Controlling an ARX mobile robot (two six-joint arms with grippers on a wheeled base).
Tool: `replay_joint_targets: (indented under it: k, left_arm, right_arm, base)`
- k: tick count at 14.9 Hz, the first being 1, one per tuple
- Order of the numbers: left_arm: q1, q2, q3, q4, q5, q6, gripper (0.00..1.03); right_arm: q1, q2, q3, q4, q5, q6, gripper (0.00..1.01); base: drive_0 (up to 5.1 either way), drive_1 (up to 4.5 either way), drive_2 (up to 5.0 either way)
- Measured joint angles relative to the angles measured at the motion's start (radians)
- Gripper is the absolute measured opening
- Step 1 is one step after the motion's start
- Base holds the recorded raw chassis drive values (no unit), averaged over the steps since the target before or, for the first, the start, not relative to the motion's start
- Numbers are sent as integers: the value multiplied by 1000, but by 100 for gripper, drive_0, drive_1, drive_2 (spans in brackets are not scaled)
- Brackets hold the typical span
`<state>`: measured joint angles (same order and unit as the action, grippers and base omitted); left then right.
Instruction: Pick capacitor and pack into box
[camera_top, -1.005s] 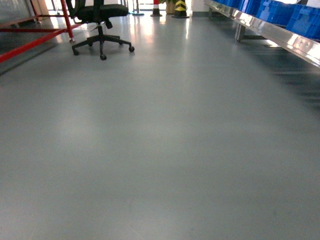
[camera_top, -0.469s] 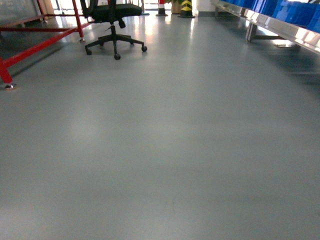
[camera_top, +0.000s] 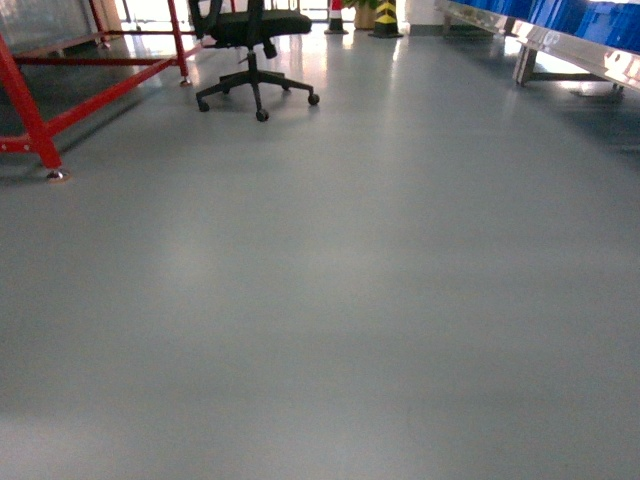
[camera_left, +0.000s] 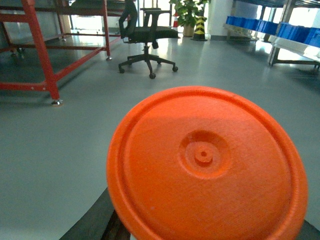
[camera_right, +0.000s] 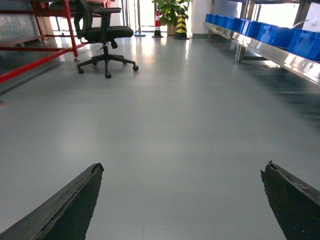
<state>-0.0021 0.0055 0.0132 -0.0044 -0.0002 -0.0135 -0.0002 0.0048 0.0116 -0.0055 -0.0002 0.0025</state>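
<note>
A wide grey floor (camera_top: 340, 300) fills the head view, with neither arm in sight there. A black office chair (camera_top: 255, 45) on castors stands at the far left beside a red metal frame (camera_top: 60, 100). Blue bins (camera_top: 580, 20) line a steel shelf at the far right.

In the left wrist view, a round orange disc (camera_left: 205, 175) with a small raised hub faces the camera, flat side toward the lens, hiding much of the left end effector; it is partly closed, holding the disc.

In the right wrist view, the right end effector (camera_right: 182, 200) is spread wide and holds nothing, its two dark fingertips (camera_right: 75, 200) far apart above bare floor.

No pink box appears in any view.
</note>
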Motion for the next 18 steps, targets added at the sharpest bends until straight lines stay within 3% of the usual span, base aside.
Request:
replay_joint_targets:
  k: [18]
  left_arm:
    - [0, 0, 0, -2, 0, 0, 45]
  right_arm:
    - [0, 0, 0, -1, 0, 0, 98]
  base:
    - [-498, 247, 247]
